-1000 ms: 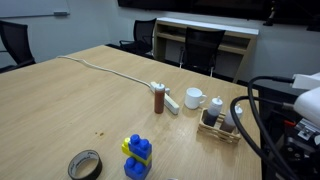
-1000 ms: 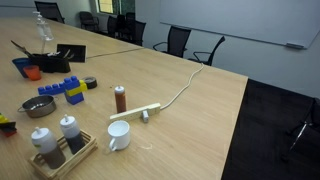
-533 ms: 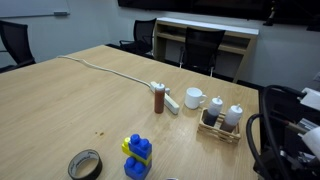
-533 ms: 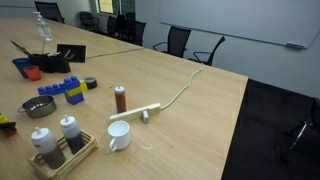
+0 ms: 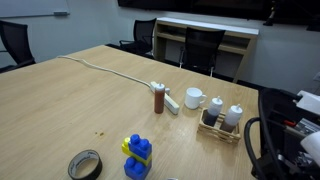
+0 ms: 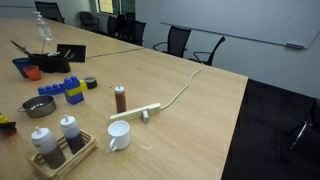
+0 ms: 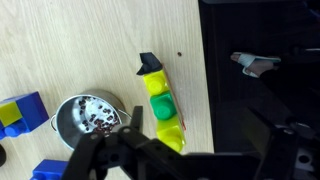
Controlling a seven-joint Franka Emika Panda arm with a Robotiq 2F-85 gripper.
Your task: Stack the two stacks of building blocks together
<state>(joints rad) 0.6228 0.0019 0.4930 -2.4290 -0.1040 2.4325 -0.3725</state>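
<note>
Yellow, green and red blocks (image 7: 160,100) lie on the table (image 7: 90,40) just above our gripper (image 7: 140,150) in the wrist view. The gripper is open. A metal bowl (image 7: 88,115) sits near that stack. In an exterior view, the blue and yellow blocks (image 5: 137,158) stand beside a tape roll (image 5: 85,165), with a brown shaker bottle (image 5: 160,100) and a white mug (image 5: 194,98) farther back.

We find no text, label, brand or number that we can read in any view (the brown shaker bottle (image 5: 159,100) and the capped bottles (image 5: 232,116) in their rack show too small for any print to be made out).
</note>
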